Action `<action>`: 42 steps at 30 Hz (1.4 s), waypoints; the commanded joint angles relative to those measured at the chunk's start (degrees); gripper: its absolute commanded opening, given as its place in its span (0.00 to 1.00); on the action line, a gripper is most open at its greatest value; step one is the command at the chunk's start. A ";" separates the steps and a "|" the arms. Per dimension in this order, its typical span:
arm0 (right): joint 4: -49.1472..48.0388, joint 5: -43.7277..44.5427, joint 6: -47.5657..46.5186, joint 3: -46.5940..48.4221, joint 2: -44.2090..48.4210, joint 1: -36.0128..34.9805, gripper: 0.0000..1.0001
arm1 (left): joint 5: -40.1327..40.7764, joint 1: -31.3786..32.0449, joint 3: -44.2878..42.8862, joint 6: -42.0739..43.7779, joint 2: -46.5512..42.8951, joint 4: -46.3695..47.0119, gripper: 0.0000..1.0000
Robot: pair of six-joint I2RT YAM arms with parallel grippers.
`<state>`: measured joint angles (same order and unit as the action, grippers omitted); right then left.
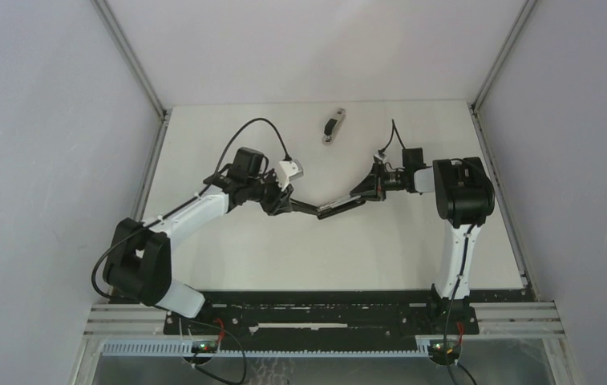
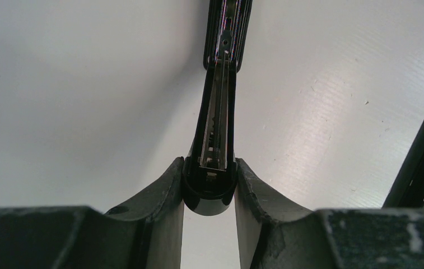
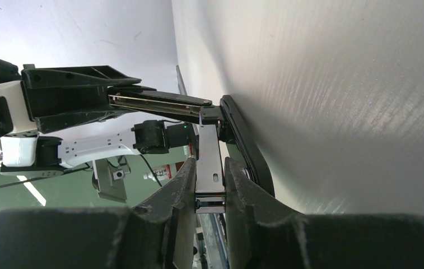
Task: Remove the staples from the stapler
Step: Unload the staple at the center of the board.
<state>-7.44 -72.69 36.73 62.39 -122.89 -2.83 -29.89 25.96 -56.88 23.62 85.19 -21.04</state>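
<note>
glossy black stapler (image 2: 220,112) with a silver metal magazine (image 3: 209,157); plain white worktop (image 1: 284,257); pale grey walls (image 1: 43,120); arms (image 1: 196,215) white and black.

**Stapler strung between the two arms, mid-table**

The stapler (image 1: 325,210) is spread open over the middle of the table (image 1: 284,265), running left to right between the arms. Its left end sits between the fingers of the left gripper (image 1: 282,204), and its right end sits between those of the right gripper (image 1: 364,192). Behind it, well apart and near the table's far edge, lies a small object (image 1: 333,127). The arm bases stand at the near edge, one on either side.
</note>
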 commanded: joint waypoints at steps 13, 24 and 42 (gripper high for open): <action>1.41 1.25 -2.02 1.77 3.28 2.96 0.07 | 13.63 -2.11 2.90 3.10 0.72 0.64 0.22; 0.97 1.10 -1.35 1.77 4.01 3.61 0.07 | 15.28 -1.67 2.54 3.02 3.43 -1.79 0.27; 0.93 1.00 -0.98 1.77 4.61 4.33 0.09 | 17.31 0.34 2.87 0.78 8.31 -3.67 0.46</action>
<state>-5.98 -72.31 35.88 62.70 -122.21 -0.47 -18.87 26.81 -54.43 25.80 92.99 -21.47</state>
